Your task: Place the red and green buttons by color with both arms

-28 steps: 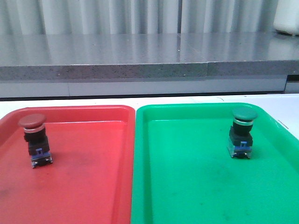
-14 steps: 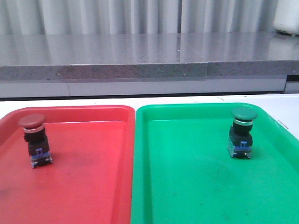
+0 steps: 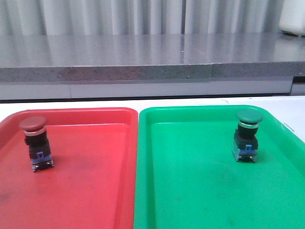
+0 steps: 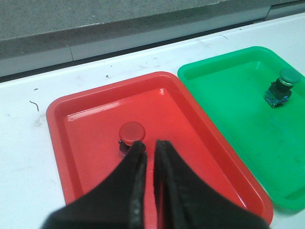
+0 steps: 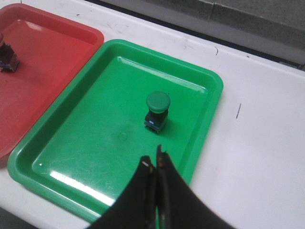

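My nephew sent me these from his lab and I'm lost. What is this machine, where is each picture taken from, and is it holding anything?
It is a two-armed robot at a white table. One picture looks forward from the robot; the other two come from cameras on each wrist. The black claws are the left gripper and right gripper, jaws nearly shut, holding nothing. A red button stands upright in the red tray, a green button in the green tray.

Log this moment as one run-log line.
red button: upright in red tray | green button: upright in green tray | left end effector: shut, empty | right end effector: shut, empty
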